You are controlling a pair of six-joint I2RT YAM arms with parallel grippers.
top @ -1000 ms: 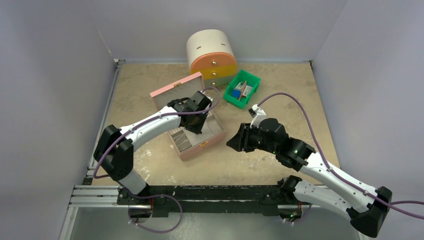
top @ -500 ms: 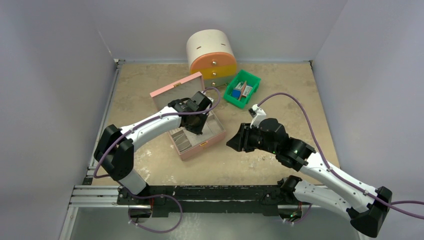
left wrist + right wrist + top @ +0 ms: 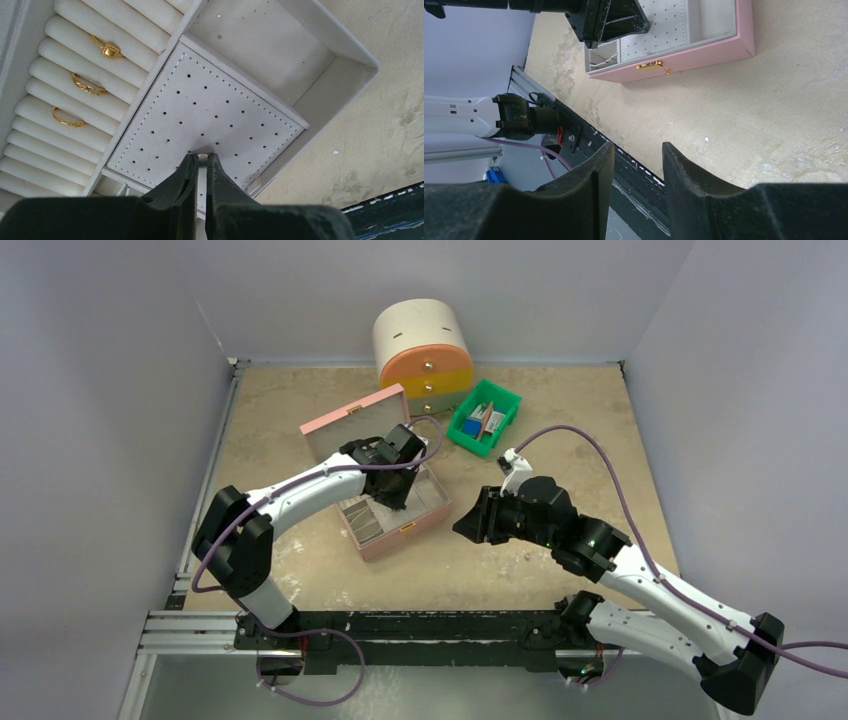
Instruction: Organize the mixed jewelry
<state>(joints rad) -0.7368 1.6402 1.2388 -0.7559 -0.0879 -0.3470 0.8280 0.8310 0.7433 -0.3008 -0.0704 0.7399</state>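
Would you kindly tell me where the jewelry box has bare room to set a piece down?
The plain compartment beyond the perforated panel is bare. Ring rolls above and below the three gold rings are free. The left gripper crowds the panel's near edge.

Shiny gold rings (image 3: 109, 50); matt perforated pad (image 3: 210, 110)

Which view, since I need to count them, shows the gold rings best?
Left wrist: three gold rings sit clearly in the cream rolls. Top external shows the pink box too small to make them out; right wrist sees only its front, no rings.
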